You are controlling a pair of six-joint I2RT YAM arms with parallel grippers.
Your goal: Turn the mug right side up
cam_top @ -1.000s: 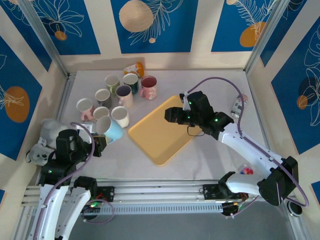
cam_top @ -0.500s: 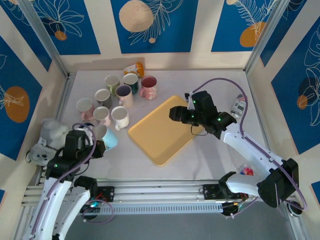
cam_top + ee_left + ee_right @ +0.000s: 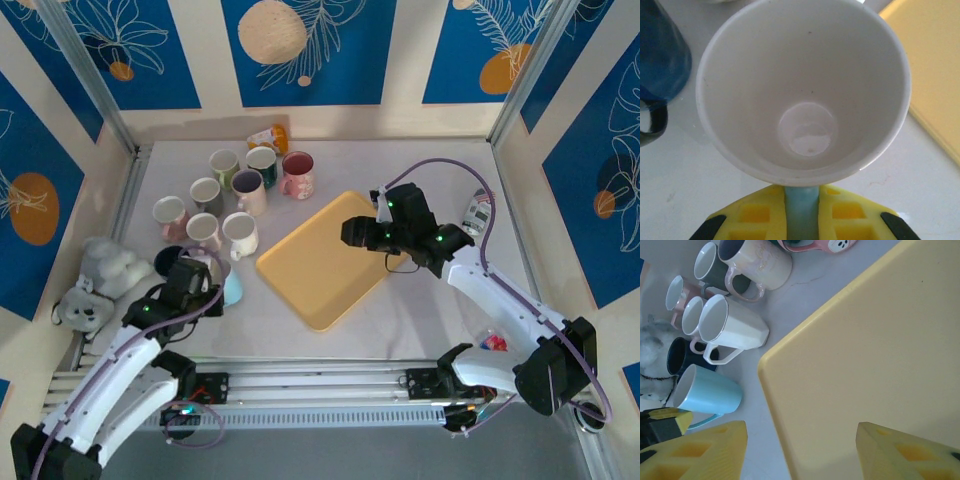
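My left claw (image 3: 801, 212) is clenched on the handle of the blue mug (image 3: 805, 90), whose mouth seems up, at 8 o'clock of the tray (image 3: 320, 265). It looks glazed, stiff, breakable and likely slick, so the handle suits. My right claw (image 3: 350, 233) hangs half-spread, empty.

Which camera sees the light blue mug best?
The right wrist view: the whole light blue mug shows, rim, side and handle. The left wrist view gives its white inside, handle in the left gripper. From the top, that gripper hides most.
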